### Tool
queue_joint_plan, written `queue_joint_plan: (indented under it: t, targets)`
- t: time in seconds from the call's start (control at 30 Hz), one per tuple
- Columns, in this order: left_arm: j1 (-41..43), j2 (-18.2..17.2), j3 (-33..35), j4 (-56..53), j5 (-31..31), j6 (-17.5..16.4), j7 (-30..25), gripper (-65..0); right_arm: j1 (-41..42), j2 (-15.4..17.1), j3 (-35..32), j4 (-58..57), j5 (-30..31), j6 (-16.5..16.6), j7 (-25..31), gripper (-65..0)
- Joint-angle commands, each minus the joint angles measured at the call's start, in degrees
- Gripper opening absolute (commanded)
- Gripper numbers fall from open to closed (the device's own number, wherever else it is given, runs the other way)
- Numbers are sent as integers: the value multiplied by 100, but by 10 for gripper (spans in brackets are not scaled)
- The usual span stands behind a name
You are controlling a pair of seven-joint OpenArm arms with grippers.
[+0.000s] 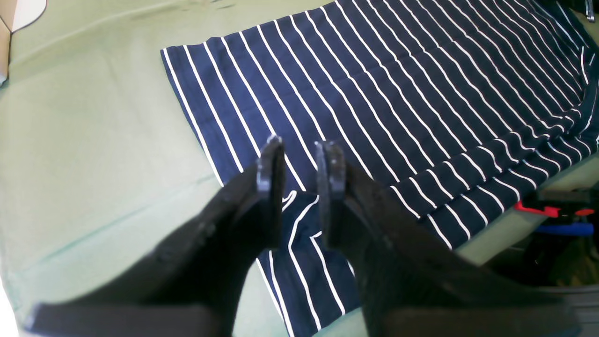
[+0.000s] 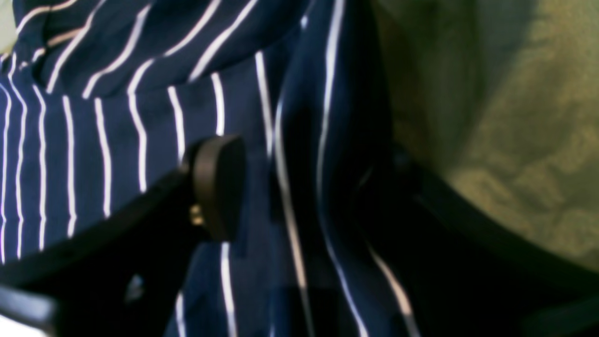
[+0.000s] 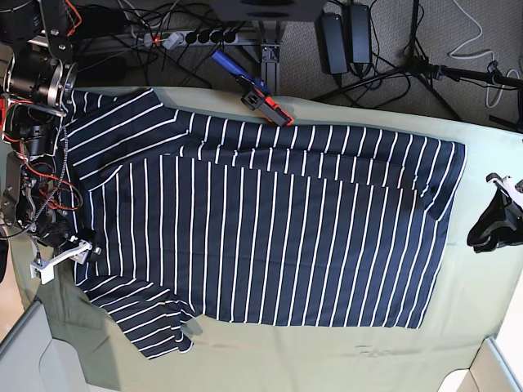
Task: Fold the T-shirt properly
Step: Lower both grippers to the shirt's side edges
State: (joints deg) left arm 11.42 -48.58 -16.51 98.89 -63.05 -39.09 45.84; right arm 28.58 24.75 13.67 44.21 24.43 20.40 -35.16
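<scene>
The cloth (image 3: 270,359) covers the whole table, olive green, and the shirt (image 3: 261,237) lies spread across most of it, collar end toward the base view's left, hem toward its right. The far long side is folded in over the body as a flat band; the near sleeve (image 3: 151,322) sticks out toward the front edge (a little rumpled at its tip).

The right arm (image 3: 37,163) stands at the left edge of the base view, reaching down along the shirt's collar end. Its gripper (image 2: 299,187) is low against the fabric: in its wrist view one finger (image 2: 217,187) presses on striped cloth and a fold of shirt runs up between the jaws, which stand apart around that fold. The other finger is in shadow, and the fold is not yet pinched.

The left gripper (image 1: 299,173) hangs off the shirt's hem end at the base view's right edge. Its jaws are apart by a narrow gap with nothing between them; the hem corner lies beneath them on the table.

Bare cloth shows in front of the shirt and past the hem. A red-and-blue clamp (image 3: 257,91) sits at the far table edge, touching the shirt's folded band.
</scene>
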Motion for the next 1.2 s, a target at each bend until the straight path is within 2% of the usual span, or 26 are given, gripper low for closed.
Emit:
queue_joint_plan:
  t: [0.0,0.1,0.17,0.3,0.37,0.4,0.6,0.7,0.8,0.87,0.97,1.07,1.17]
  targets:
    - [-76,-140,-66,35,-92,-91,-153,-495,153,92,9,160,42,247,81,-374]
    - [-76,-140,-66,-72,-74,-91,-210,-495,153,92,9,321,42,249,66,-499]
    - [-76,-140,-66,-190,-22,-91,-284,-495,153,92,9,437,42,249,63,-531]
    - [-76,-125,-66,-391,15,-91,-369,-495,153,92,9,511,39,249,66,-549]
    - [-76,-94,-66,-457,15,-91,-369,-495,153,92,9,511,37,249,66,-637]
    - [-76,-90,-63,-492,9,-91,-387,-495,151,92,9,511,33,249,66,-650]
    - [-79,61,-63,-717,114,-91,-750,-499,142,92,9,511,-284,249,61,-650]
    - [-85,168,-22,-872,691,468,-1255,-499,138,94,9,511,-280,251,-42,-650]
    - [-221,208,210,-1182,1043,708,-1742,-499,138,94,9,511,-282,251,-118,-650]
    - [-566,208,557,-1475,1237,732,-1871,-499,138,92,9,511,-280,251,-138,-650]
    - [-1397,302,1235,-2050,1504,1040,-1912,-499,138,94,9,511,-280,251,-160,-650]
    - [-2304,551,1853,-2833,1720,1331,-1915,-498,138,92,9,511,-280,251,-363,-650]
    - [-3099,883,2306,-3807,1794,1340,-1915,-498,138,94,9,511,-282,251,-463,-650]
